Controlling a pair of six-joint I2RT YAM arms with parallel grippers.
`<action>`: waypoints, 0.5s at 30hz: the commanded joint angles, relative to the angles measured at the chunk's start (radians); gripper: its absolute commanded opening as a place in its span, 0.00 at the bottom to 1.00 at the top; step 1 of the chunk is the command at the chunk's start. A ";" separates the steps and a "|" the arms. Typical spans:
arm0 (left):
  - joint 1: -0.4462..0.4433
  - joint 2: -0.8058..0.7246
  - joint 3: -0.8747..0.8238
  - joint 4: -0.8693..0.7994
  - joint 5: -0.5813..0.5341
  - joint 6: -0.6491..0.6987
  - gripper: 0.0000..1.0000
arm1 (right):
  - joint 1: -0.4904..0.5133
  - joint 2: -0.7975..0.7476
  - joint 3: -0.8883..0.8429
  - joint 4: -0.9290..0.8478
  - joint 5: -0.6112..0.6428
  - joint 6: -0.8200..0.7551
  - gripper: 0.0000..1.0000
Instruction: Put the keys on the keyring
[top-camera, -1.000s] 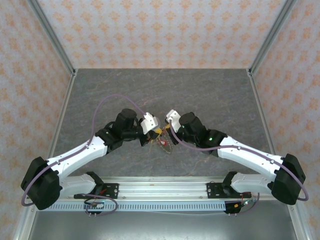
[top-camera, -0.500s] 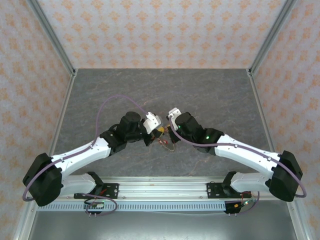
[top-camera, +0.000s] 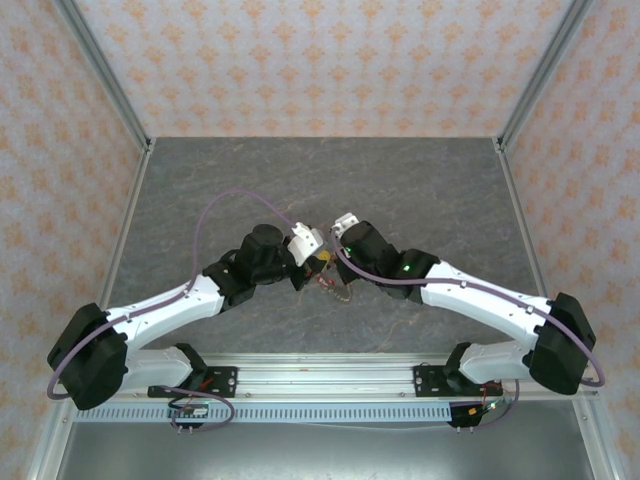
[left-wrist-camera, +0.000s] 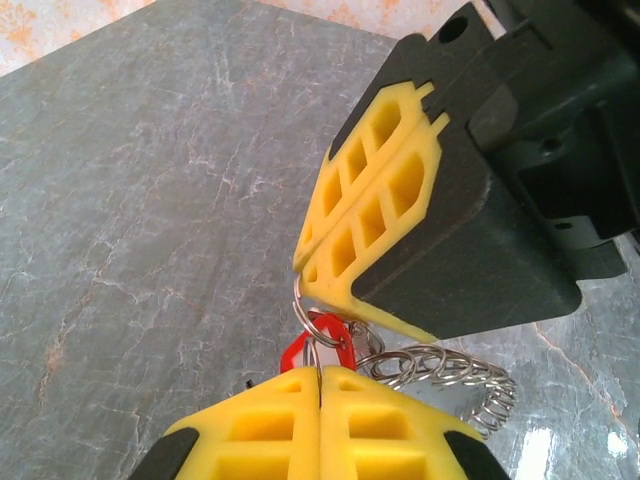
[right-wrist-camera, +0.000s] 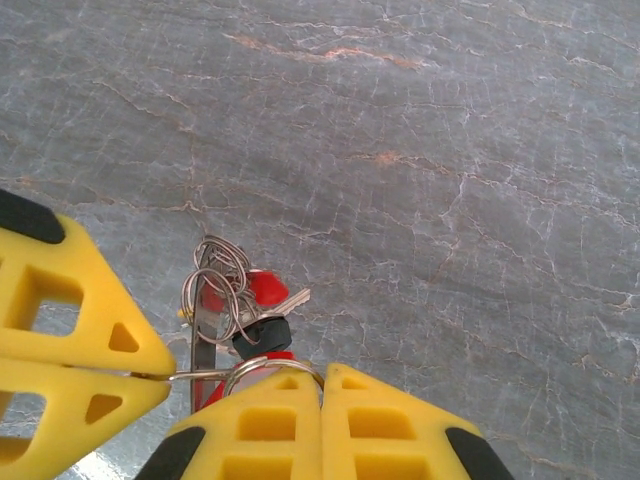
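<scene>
Top external shot has both arms bent inward so their heads almost meet over the middle of the counter (top-camera: 420, 190), a dark grey slab with pale marbled veins and a slight sheen. The wrist cams are way clearer. The left fingers (left-wrist-camera: 260, 430) are chunky yellow plastic with cut-out lattice windows and black backs. They're pressed flat together, and a thin grey wire runs straight out of their tips in the right wrist view, which I'm reading as the keyring (right-wrist-camera: 200, 376) pinched edge-on. The right fingers (right-wrist-camera: 390, 430) are the same yellow lattice style and also squeezed together. A small wire loop sits right at their seam, though honestly I can't tell if it's actually gripped or just resting there. The two sets of tips are nearly touching. The keys (right-wrist-camera: 262, 290) bunch up just beyond them: tiny silvery blades with rounded plastic tags, red ones and a black one, all threaded into a tangle of small shiny rings (left-wrist-camera: 440, 365) that looks coiled like a spring. The bunch is low over the counter's middle, between both arms.
</scene>
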 joint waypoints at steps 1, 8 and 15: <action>-0.004 -0.010 0.001 0.075 -0.002 -0.004 0.00 | -0.003 0.013 0.018 -0.082 0.067 0.010 0.00; -0.005 -0.010 0.001 0.066 0.015 0.009 0.00 | -0.003 -0.018 0.004 -0.022 -0.015 0.057 0.00; -0.004 -0.029 -0.010 0.052 0.015 0.036 0.00 | -0.004 -0.148 -0.093 0.068 -0.003 -0.017 0.00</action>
